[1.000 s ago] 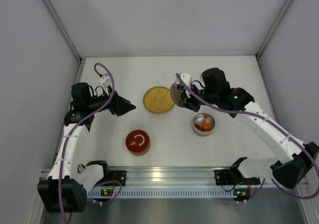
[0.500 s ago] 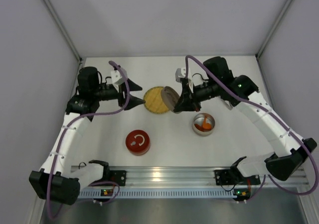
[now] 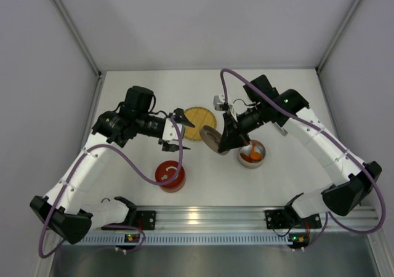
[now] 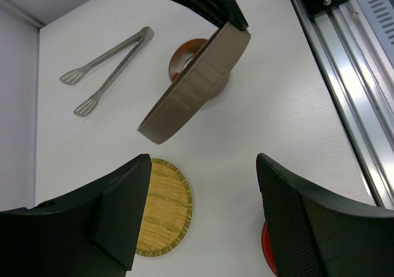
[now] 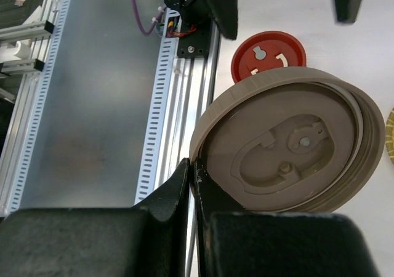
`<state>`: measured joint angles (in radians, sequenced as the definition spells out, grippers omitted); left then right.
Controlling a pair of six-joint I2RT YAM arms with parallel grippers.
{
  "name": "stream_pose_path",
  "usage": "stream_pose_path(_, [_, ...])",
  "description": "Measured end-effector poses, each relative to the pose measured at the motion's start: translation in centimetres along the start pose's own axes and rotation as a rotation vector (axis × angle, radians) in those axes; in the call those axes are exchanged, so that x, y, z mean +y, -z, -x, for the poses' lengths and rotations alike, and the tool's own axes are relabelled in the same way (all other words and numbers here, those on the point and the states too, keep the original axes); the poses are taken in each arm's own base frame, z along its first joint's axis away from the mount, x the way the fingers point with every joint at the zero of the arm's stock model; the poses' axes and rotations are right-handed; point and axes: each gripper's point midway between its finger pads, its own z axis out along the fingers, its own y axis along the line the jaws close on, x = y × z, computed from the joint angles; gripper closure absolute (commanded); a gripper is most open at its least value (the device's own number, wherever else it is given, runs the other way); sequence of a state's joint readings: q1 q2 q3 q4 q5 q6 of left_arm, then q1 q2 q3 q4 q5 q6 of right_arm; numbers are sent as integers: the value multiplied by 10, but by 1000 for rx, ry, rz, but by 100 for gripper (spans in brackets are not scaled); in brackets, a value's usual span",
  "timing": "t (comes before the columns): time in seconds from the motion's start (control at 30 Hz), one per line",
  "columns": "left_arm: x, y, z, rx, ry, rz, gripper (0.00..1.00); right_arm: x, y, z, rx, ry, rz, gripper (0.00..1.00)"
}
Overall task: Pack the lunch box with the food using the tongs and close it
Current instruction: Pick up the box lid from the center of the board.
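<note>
1. A rail [image 3: 209,218] runs along the near edge of the table [image 3: 141,92]. Just past it, left of centre, a red lid [image 3: 170,175] lies flat.
2. Right of that lid and a little farther back stands the tin [image 3: 262,149], uncovered. The food [image 3: 250,157], a few orange pieces, sits inside it.
3. The right gripper [image 5: 192,177] is pinched tight on the rim of a tan lid [image 5: 289,148]. It holds the lid tilted on edge, just left of the tin.
4. The left gripper [image 3: 179,131] hangs over the table between the red lid and the plate. Its jaws are spread wide with nothing between them, and they face the tan lid.
5. The plate [image 3: 197,118], yellow and woven, lies flat beyond both grippers.
6. Farthest back, the tongs [image 4: 108,71] lie flat on the table past the tin, apart from it and untouched. Their arms form a narrow V. Only the left wrist view shows them whole.
</note>
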<state>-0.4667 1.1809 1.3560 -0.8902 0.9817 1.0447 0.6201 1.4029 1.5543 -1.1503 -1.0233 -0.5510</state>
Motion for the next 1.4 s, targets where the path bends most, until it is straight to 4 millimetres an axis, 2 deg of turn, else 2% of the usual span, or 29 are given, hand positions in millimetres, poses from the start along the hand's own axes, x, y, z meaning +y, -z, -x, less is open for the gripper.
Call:
stream_pose_path(0.07, [-11,-9,0,18,-43,-46,27,1,-1,-1,5,-15,16,100])
stream_pose_path(0.13, [-13,-12,-3,42,-84,-57,27,1,-2,-1,6,-25,30,100])
stream_pose_path(0.43, [-2,-16,-11,91,-174,-25,28,6,-3,-2,18,-45,74,100])
stream_pose_path(0.7, [-1,-27,-11,66,-142,-23,29,7,-4,-3,26,-49,98,100])
stream_pose_path(0.93, [-2,-43,-10,31,-93,-44,32,14,-2,7,13,-17,117,100])
stream_pose_path(1.07, [-3,-52,-10,23,-93,-65,37,14,-3,8,13,-15,129,100])
stream_pose_path(1.17, [-4,-56,-11,21,-93,-75,44,14,-5,8,13,-11,135,100])
stream_pose_path(1.3, [-9,-61,-11,24,-101,-96,63,16,-5,6,19,-25,147,100])
stream_pose_path(1.4, [-17,-63,-14,37,-100,-125,70,19,-4,6,24,-39,152,100])
